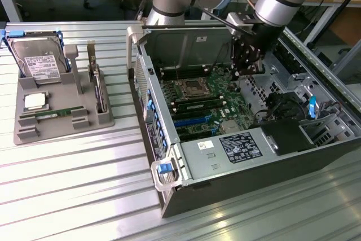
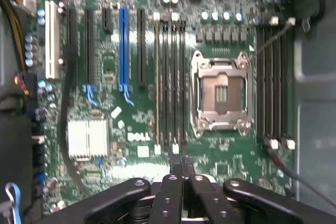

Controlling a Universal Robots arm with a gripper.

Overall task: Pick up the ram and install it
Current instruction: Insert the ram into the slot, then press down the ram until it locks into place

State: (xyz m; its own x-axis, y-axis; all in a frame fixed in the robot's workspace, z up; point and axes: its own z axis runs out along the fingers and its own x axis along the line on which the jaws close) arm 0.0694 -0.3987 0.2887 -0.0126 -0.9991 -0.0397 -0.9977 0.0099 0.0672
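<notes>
Tool: the tool (image 2: 181, 164) has its fingers pressed together, with nothing pinched between them as far as I can see. It hangs inside the open computer case (image 1: 237, 187), low over the motherboard (image 2: 210, 153), right by the end of the memory slots (image 2: 174, 82).
Ram: one green ram (image 1: 54, 113) lies flat in the gray tray (image 1: 25, 135) on the counter, at the exterior view's left. It's well apart from the tool.
Slots: in the bank beside the bare CPU socket (image 2: 219, 94), the outermost slot (image 2: 157, 82) looks lighter and brownish. That could be a stick seen edge-on, but honestly I can't swear to it. The other slots look dark and empty.
Progress: my guess is we're either at the seating stage for one stick or nowhere yet. The stick in the tray is definitely not picked up.
</notes>
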